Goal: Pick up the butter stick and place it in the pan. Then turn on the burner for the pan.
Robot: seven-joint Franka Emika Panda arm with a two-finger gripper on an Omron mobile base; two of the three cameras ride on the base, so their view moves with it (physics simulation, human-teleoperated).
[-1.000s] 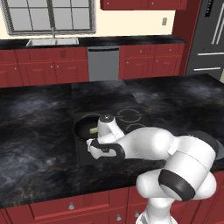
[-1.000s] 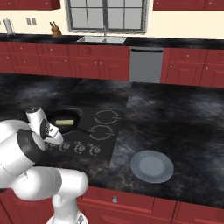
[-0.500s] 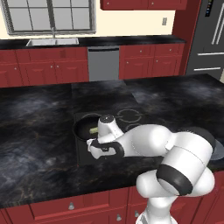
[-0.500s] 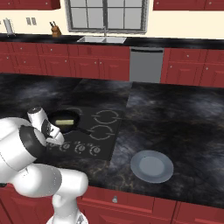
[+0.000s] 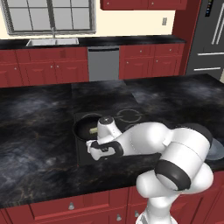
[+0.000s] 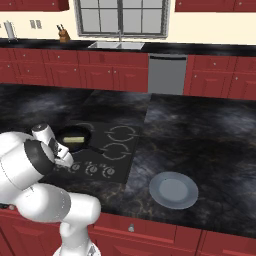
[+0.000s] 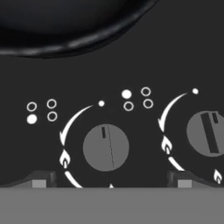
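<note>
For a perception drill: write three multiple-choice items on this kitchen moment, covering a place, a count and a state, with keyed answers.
1. Where is the butter stick?
A. in the pan
B. on the plate
C. on the counter

2. How many knobs does the hand view show?
A. one
B. two
C. four

3. How do the gripper's fingers stand?
A. closed on a knob
B. holding butter
C. apart, either side of a knob

Answers: 1 A, the yellow block lies inside the skillet. 2 B, two grey dials. 3 C, the tips flank the dial, gap visible.
</note>
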